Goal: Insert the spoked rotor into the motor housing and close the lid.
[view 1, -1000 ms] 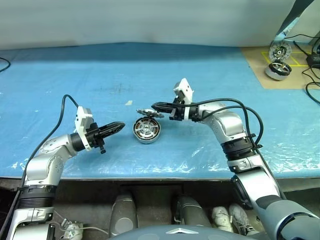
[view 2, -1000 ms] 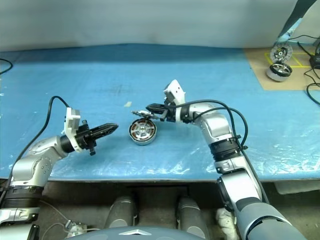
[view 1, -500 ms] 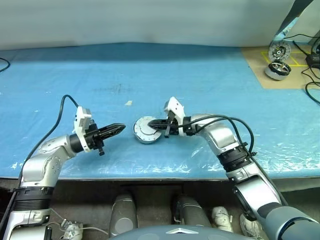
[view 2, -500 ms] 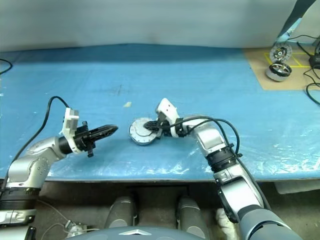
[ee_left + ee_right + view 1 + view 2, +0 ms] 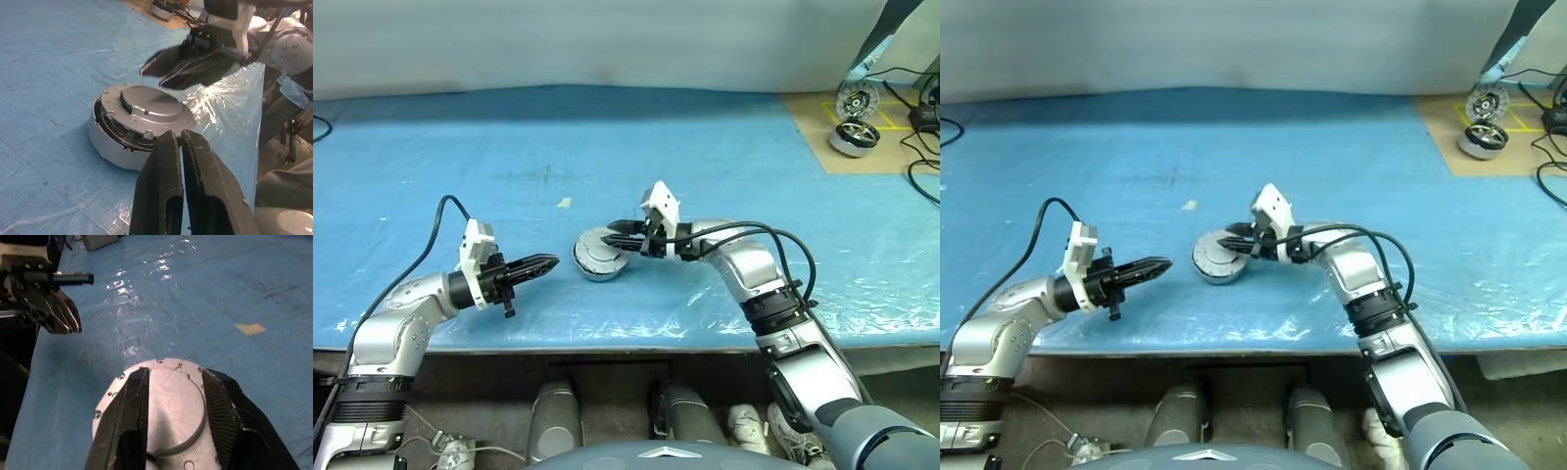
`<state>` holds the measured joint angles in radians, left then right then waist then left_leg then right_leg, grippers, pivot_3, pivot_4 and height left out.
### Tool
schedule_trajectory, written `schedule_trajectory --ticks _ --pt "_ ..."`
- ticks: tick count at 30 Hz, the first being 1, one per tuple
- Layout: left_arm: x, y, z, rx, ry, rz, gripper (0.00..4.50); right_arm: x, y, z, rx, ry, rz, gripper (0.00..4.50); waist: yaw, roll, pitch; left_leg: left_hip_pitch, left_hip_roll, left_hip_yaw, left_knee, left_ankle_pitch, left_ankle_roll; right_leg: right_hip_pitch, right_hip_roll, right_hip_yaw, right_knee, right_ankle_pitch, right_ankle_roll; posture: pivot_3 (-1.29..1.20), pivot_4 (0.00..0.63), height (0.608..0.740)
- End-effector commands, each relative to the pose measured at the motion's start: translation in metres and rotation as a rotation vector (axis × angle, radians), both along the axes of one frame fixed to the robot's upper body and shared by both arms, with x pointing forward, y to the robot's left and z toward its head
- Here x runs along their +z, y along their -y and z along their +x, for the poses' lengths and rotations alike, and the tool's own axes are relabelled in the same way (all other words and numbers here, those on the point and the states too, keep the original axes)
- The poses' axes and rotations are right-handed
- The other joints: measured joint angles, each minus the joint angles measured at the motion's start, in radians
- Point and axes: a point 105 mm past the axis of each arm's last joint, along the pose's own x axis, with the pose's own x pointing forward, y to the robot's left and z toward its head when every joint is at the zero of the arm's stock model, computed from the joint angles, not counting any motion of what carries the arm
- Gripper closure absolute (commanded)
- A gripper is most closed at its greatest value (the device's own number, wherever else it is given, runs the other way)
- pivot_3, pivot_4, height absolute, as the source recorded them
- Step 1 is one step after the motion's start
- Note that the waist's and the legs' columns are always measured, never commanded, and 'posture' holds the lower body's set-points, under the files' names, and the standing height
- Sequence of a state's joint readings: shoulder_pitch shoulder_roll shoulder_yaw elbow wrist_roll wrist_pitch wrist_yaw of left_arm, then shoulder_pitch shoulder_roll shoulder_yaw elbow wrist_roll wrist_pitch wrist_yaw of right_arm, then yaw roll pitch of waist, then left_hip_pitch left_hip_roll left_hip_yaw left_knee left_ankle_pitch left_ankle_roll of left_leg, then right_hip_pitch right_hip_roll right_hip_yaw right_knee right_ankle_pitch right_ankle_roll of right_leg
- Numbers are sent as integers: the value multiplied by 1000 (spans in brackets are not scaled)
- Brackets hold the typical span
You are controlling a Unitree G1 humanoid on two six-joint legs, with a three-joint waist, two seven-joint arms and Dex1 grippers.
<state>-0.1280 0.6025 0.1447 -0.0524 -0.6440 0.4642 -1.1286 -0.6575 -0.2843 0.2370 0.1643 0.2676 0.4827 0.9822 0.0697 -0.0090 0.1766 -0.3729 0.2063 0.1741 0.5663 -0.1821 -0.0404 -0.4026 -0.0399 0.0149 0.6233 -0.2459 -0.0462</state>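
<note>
Centrally, on the blue sheet (image 5: pixel 724 147) covering the table, sits the housing (image 5: pixel 590 269), a round silver cup, with the lid (image 5: pixel 146 105) resting on top of it. From the left wrist view, the lid appears slightly tilted, with a dark gap along the near edge; whether it is fully seated cannot be told. The rotor cannot be made out beneath the lid.

Right gripper (image 5: pixel 619 238): reaching in from the right, poised just over the lid, fingers (image 5: pixel 222 418) parted to a moderate width and straddling the lid's raised centre, holding nothing. Whether the fingertips touch the lid cannot be told.

Left gripper (image 5: pixel 551 262): near the housing on its left side, apart from it, pointing toward it, fingers (image 5: pixel 161 186) pressed together and empty.

A small pale scrap (image 5: pixel 565 203) lies on the sheet beyond the housing. At the far right, a brown board (image 5: pixel 822 113) with yellow line markings carries two silver wheels (image 5: pixel 855 137) amid black cables (image 5: pixel 922 166). No legible writing, brand or label is visible on any part.
</note>
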Motion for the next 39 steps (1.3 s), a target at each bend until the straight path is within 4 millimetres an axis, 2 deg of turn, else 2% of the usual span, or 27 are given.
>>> schedule_trajectory --ticks 1,5,14,19,25,28,31,36,39 --pt "6 5 -3 -18 41 0 4292 18 -5 -7 54 56 22 1469 0 0 0 0 0 0 0 0 0 0 0 0 0 0 0 0 150 740" --pt "6 6 -3 -16 42 -2 4292 5 -9 -11 75 49 -30 36 0 0 0 0 0 0 -1 0 0 0 0 0 0 0 0 0 150 740" --pt "10 8 -4 -10 51 7 4292 -18 -6 0 28 104 -146 8 -1 0 0 0 0 0 -1 0 0 0 0 0 0 0 0 0 150 740" --pt "12 8 -4 -6 55 7 4292 -33 -5 -3 49 135 -217 8 -1 0 0 0 0 0 -1 0 0 -1 0 0 0 0 0 0 150 740" --pt "13 6 -2 1 56 6 4292 -34 -7 -2 57 148 -222 8 -1 0 0 0 0 0 -1 0 0 0 0 0 0 0 0 0 150 740" --pt "10 5 -2 6 52 7 4292 -32 -9 -1 51 144 -204 570 -1 0 0 0 0 0 0 0 0 0 0 0 0 0 0 0 150 740" --pt "9 3 -3 12 48 9 4292 -31 -11 1 45 145 -199 1526 -1 0 0 0 0 0 0 0 0 0 0 0 0 0 0 0 150 740" --pt "7 0 -3 19 45 11 4292 -28 -14 3 33 137 -186 1524 -2 0 0 0 0 0 0 0 0 0 0 0 0 0 0 0 150 740" --pt "6 0 -3 24 44 12 4292 -20 -17 2 39 97 -130 1524 -2 0 0 0 0 0 0 0 0 0 0 0 1 0 0 0 150 740"
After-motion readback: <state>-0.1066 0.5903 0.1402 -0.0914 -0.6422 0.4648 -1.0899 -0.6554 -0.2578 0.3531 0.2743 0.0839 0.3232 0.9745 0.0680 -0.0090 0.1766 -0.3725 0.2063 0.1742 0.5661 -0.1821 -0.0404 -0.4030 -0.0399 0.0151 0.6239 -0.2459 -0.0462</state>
